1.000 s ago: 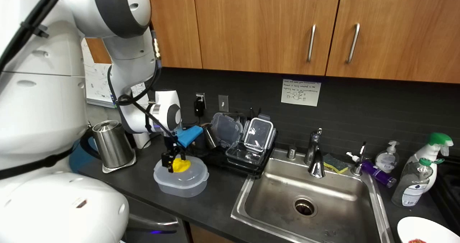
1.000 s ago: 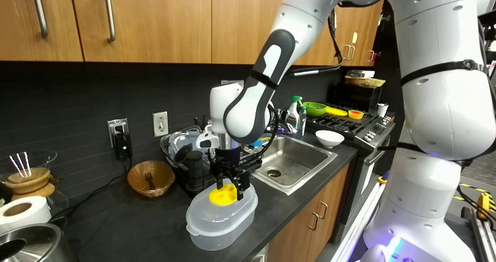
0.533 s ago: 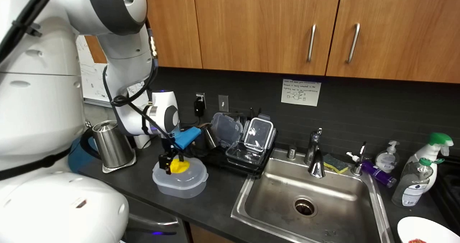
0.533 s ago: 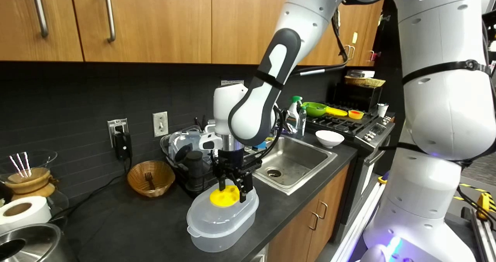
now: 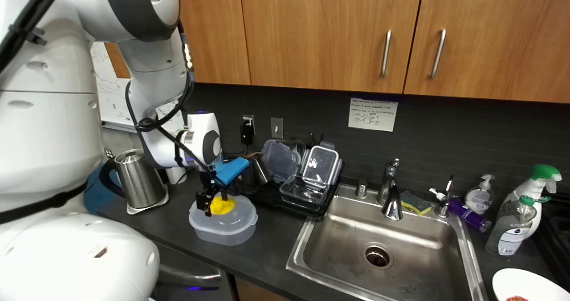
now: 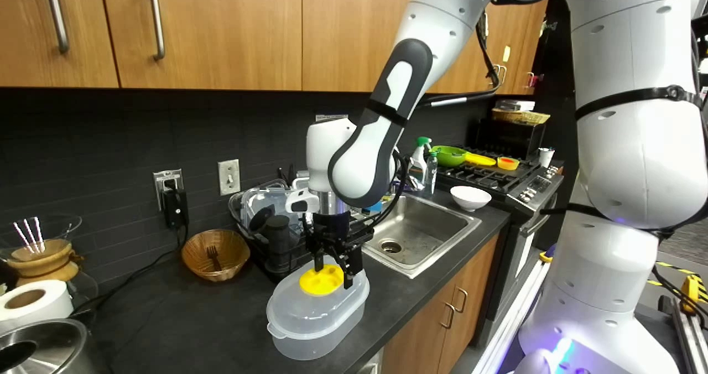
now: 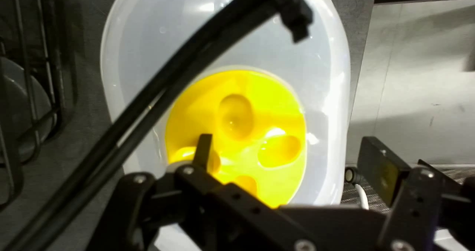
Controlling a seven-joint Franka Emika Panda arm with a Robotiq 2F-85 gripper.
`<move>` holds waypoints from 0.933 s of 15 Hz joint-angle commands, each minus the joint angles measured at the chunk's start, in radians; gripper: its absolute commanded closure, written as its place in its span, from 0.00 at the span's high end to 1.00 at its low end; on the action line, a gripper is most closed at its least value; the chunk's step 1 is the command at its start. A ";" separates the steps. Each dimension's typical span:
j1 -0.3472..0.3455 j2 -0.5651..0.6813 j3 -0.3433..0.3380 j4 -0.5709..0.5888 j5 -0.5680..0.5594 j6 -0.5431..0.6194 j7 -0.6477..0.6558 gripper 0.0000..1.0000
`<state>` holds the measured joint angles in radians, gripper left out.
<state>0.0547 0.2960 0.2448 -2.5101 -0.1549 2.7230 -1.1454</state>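
I hold my black two-fingered claw (image 7: pixel 289 158) spread wide apart over the round, dimpled yellow patch (image 7: pixel 259 126) on the translucent lid (image 6: pixel 298 313) of an oval plastic container (image 6: pixel 314 346) standing on the dark grey countertop (image 6: pixel 160 324).

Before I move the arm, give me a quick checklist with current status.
1. Jaws open: ok, spread wide with nothing gripped.
2. Plastic container upright on the counter: ok.
3. Lid on: ok, it covers the container's top.
4. Fingertips off the yellow disc: cannot tell; one overlaps it in the wrist view.
5. Wrist view unobstructed: not ok, black cables cross it.
6. Container apart from the dish rack: ok, counter shows between them in the wrist view.
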 commanded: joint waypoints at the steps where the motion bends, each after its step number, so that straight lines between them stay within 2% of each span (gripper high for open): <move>1: -0.001 -0.018 0.006 -0.003 0.012 -0.026 0.007 1.00; 14: 0.015 0.005 -0.005 0.052 -0.002 -0.132 0.011 1.00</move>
<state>0.0567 0.2970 0.2448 -2.4812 -0.1549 2.6290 -1.1454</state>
